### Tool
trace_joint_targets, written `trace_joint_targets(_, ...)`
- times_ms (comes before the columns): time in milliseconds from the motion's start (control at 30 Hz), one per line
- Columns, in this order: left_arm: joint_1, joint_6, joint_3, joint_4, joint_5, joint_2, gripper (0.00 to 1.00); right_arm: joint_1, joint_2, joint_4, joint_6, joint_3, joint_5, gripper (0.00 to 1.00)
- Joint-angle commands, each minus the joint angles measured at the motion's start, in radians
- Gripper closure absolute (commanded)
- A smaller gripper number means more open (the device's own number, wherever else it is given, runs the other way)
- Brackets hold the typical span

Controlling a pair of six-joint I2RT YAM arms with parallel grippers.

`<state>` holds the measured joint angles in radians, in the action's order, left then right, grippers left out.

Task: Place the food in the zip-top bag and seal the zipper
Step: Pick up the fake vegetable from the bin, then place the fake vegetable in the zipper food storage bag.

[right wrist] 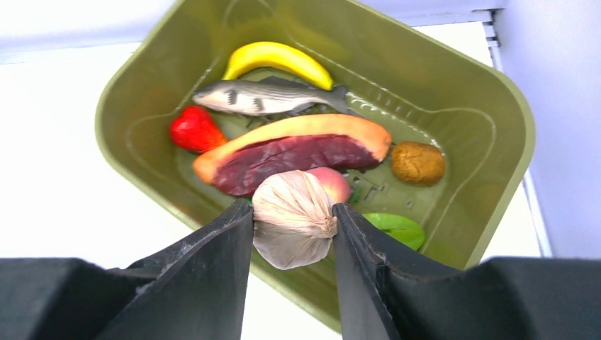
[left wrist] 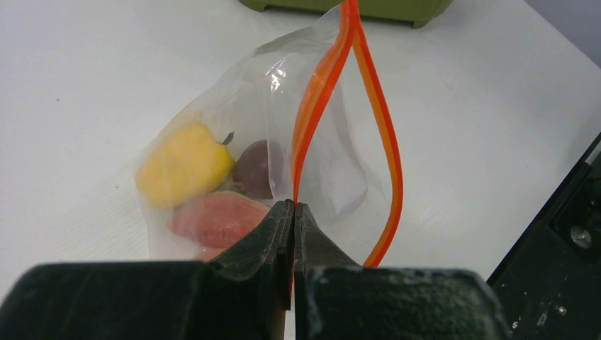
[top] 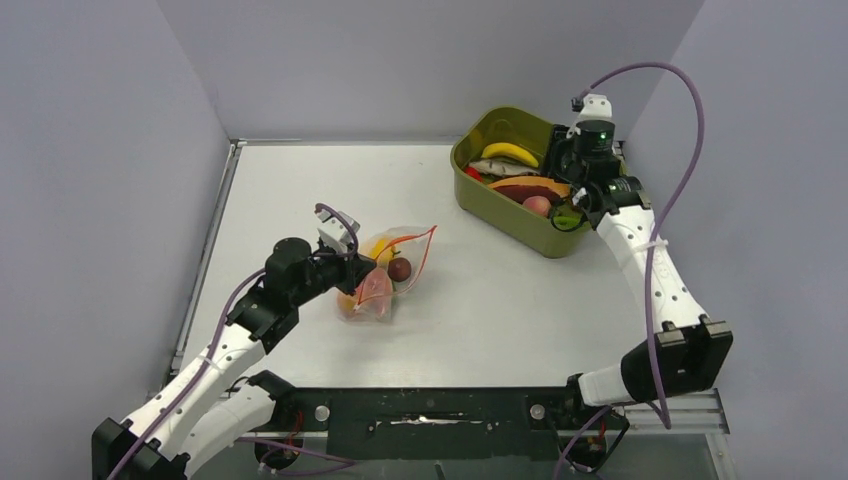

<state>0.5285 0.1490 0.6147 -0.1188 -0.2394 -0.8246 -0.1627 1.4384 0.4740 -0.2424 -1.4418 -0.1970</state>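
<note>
The clear zip-top bag (top: 385,275) lies mid-table, its red-orange zipper (left wrist: 322,92) gaping in a loop. Inside it are a yellow pepper (left wrist: 183,164), a dark purple piece (left wrist: 256,168) and a watermelon slice (left wrist: 218,218). My left gripper (left wrist: 293,207) is shut on one side of the zipper strip and holds the mouth open. My right gripper (right wrist: 292,212) is shut on a pale garlic bulb (right wrist: 294,219) above the near rim of the olive-green tub (right wrist: 496,106). The tub holds a banana (right wrist: 278,58), a peach (right wrist: 333,183) partly behind the garlic, and more toy food.
The tub also holds a fish (right wrist: 266,98), a strawberry (right wrist: 195,129), a papaya slice (right wrist: 298,149), a brown kiwi (right wrist: 418,162) and a green piece (right wrist: 397,227). Grey walls enclose the table. A black rail (top: 450,410) runs along the near edge.
</note>
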Motion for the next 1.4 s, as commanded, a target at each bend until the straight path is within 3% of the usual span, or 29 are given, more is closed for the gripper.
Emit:
trace_joint_targets(0,0.002,0.054,0.121,0.033,0.011,-0.020,1.00,-0.035,-0.116,-0.018,-0.082,0.051,0.096,0.68)
trace_joint_targets(267,0.002,0.098,0.200,0.028,0.049,-0.060,1.00,-0.195,-0.239,-0.081,-0.234,0.169,0.152,0.70)
trace_joint_targets(667,0.002,0.129,0.189,0.044,0.057,-0.054,1.00,-0.443,-0.280,-0.288,-0.489,0.297,0.206,0.71)
trace_joint_targets(1067,0.003,0.164,0.156,0.064,0.045,-0.045,1.00,-0.633,-0.185,-0.482,-0.624,0.348,0.167,0.70)
trace_joint_targets(1367,0.002,0.195,0.144,0.074,0.027,-0.045,1.00,-0.672,-0.102,-0.472,-0.620,0.325,0.145,0.67)
